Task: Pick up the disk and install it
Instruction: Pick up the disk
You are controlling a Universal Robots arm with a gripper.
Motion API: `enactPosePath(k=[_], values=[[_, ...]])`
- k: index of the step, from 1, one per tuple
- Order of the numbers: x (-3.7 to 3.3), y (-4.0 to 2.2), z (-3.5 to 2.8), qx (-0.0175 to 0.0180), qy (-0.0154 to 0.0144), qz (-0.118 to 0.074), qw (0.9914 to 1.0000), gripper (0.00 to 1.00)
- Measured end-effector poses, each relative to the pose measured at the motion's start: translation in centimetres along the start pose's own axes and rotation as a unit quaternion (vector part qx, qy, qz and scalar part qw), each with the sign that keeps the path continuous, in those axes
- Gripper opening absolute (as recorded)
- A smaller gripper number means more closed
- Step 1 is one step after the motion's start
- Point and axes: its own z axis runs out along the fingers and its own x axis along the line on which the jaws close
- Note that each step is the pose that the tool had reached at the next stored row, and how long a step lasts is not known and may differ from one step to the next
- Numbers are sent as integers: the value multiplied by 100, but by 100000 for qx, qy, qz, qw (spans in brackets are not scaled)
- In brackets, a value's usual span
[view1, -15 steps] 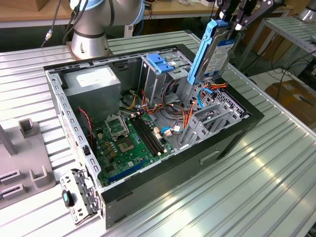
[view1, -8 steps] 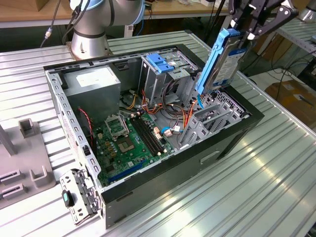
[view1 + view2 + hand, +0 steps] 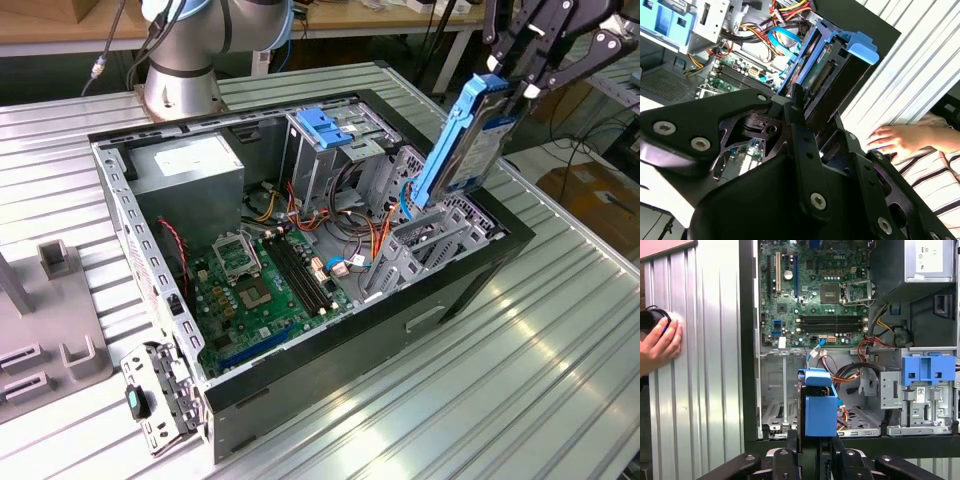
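Observation:
The disk [image 3: 468,135] hangs tilted, its lower end pointing down into the open computer case [image 3: 440,300], above the case's right corner in the exterior view. Its blue plastic frame runs along its edges. My gripper [image 3: 516,84] is shut on the disk's upper end. In the second wrist view the disk [image 3: 832,82] sticks out past my black fingers [image 3: 798,117], its connector edge showing. In the first wrist view the disk [image 3: 819,407] is seen end-on over the empty grey drive bay [image 3: 781,405] of the case. That bay [image 3: 430,245] sits just below the disk's lower end.
Inside the case are a green motherboard [image 3: 255,290], coloured cables [image 3: 350,265], a grey power supply box [image 3: 190,165] and a blue latch piece [image 3: 325,125]. A person's hand [image 3: 660,345] rests on the ribbed metal table beside the case. Grey fixtures [image 3: 60,340] stand at the exterior view's left.

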Motion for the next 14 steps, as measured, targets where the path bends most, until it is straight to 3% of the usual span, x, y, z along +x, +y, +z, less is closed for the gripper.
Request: enactPosePath(k=[8, 14], values=[[187, 5, -1, -1, 2, 2, 100000, 35], [190, 5, -2, 1, 7, 0, 100000, 35]])
